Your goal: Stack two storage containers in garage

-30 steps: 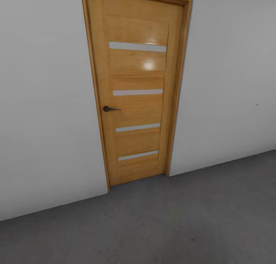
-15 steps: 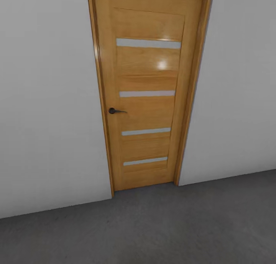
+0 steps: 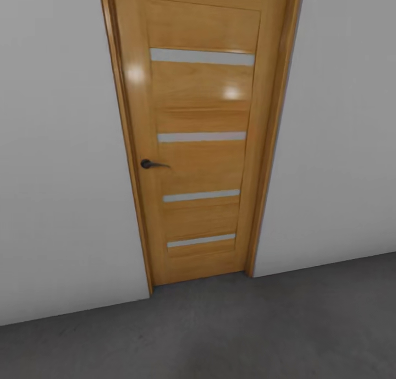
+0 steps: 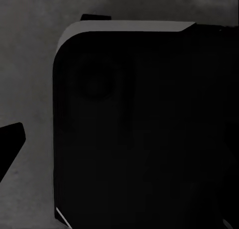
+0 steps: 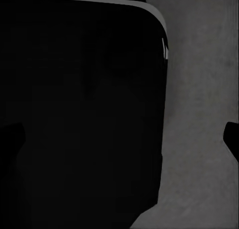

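An orange wooden door stands shut in pale grey walls above the floor.

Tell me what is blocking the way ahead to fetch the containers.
A closed orange wooden door with a dark handle stands straight ahead in the pale grey wall, above the dark concrete floor. Nothing lies on the visible floor before it.

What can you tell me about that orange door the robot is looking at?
The door looks like glossy orange-brown wood, shut in a matching frame between pale grey walls. Four narrow horizontal glass slits run down its panel. A dark lever handle sits on its left edge. Ceiling light glints off it. Its bottom meets the dark grey concrete floor.
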Controlling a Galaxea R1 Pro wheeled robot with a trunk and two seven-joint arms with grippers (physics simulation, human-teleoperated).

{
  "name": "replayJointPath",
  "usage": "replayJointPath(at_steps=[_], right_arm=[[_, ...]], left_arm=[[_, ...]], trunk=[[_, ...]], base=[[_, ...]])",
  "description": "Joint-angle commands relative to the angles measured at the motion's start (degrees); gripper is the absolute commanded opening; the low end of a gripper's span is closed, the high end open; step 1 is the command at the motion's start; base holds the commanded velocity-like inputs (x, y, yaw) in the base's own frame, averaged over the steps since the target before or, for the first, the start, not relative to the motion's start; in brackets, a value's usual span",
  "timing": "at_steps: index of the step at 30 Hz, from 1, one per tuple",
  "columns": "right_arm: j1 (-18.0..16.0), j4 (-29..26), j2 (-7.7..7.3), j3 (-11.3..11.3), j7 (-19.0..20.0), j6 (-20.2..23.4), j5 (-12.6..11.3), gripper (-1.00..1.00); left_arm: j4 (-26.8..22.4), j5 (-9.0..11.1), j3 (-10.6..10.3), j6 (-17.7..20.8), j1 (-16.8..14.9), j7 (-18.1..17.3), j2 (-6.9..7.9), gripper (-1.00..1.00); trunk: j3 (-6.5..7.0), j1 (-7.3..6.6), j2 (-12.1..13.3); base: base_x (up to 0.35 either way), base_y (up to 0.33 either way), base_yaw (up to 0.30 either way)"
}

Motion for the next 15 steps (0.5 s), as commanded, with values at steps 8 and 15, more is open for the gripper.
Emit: replayJointPath(at_steps=[8, 15], right_arm=[[-0.01, -0.01, 0.16, 0.07, 0.02, -0.09, 0.03, 1.00], [-0.01, -0.01, 0.25, 0.07, 0.01, -0.14, -0.07, 1.00]], left_arm=[[0.02, 0.39, 0.04, -0.14, -0.02, 0.01, -0.01, 1.00], [0.02, 0.43, 0.03, -0.14, -0.02, 0.01, -0.01, 1.00]], trunk=[[-0.05, 0.03, -0.02], [-0.05, 0.03, -0.02]], base=[[0.301, -0.187, 0.000], [0.301, -0.187, 0.001]])
